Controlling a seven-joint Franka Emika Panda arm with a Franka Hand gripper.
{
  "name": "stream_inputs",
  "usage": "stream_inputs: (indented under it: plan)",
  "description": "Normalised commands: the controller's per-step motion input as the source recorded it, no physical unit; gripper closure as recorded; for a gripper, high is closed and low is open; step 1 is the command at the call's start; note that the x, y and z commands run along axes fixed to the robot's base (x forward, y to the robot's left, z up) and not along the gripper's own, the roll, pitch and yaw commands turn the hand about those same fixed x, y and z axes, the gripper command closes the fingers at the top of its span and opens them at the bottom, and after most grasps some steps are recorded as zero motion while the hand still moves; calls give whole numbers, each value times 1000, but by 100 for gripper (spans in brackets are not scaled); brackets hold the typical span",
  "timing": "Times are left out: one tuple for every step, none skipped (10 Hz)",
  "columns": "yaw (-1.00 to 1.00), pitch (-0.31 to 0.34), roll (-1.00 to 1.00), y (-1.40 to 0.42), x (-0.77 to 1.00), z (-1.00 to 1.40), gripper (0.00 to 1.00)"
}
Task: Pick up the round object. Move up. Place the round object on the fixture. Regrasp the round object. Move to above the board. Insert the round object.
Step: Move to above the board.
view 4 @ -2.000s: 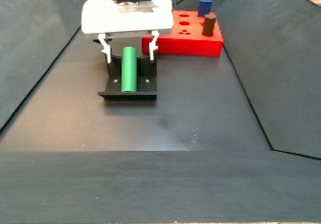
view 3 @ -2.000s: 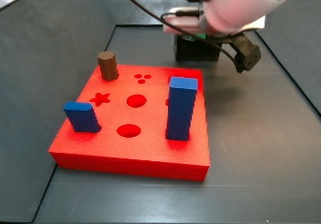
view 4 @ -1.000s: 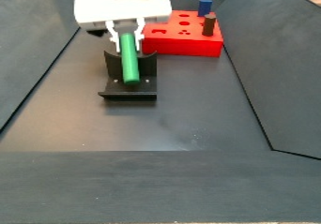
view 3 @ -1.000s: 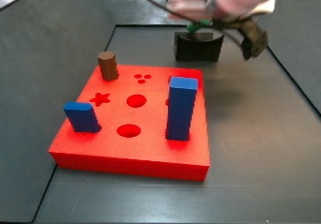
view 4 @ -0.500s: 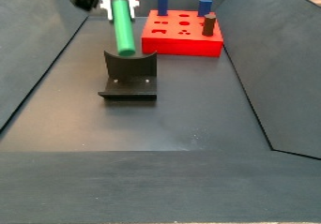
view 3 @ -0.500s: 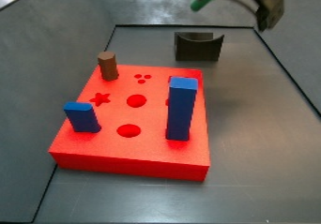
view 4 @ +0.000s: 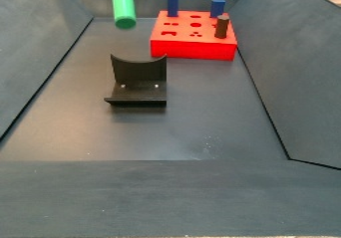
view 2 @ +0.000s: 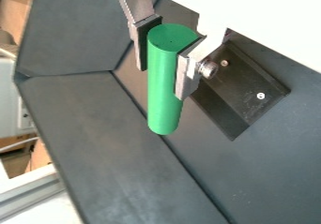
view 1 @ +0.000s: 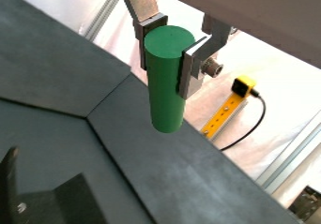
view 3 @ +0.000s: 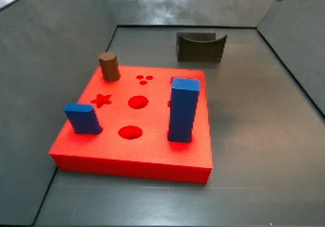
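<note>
My gripper (view 1: 170,52) is shut on the round object (view 1: 168,78), a slim green cylinder peg that hangs end-down between the silver fingers (view 1: 200,55); both wrist views show this grip (view 2: 167,82). In a side view only the peg's lower part (view 4: 123,5) shows at the top edge, high above the fixture (view 4: 136,81), and the gripper is almost out of frame. The fixture's notch (view 3: 200,47) is empty. The red board (view 3: 140,126) lies on the floor, with round and star holes in its top.
On the board stand a tall blue block (view 3: 184,109), a short blue block (view 3: 84,118) and a brown hexagonal peg (view 3: 109,66). Dark sloping walls (view 4: 54,63) enclose the floor. A yellow sensor on a rail (view 1: 232,101) lies outside the enclosure.
The gripper has lifted the green peg off the fixture and risen until it almost left the top of both side views. The fixture now stands empty.
</note>
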Motion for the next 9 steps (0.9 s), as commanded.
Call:
stream_inputs:
  plan:
    - [-7,68,-44,-12,9,498,100]
    - [-1,85,-49,-16,4,328,100]
    - [-192,-78,-1000,-1000,-527,390,100]
    - [-192,-86,-1000,-1000,-532,371,100]
    - [-198,-90,-1000,-1000,-567,390,100]
    - [-207,-88,-1000,-1000,-581,381,100]
    - [-213,-82,-1000,-1000,-582,381,100]
    - [-224,-62,-1000,-1000,-598,384,100]
    - [-226,-56,-1000,-1000,-602,387,100]
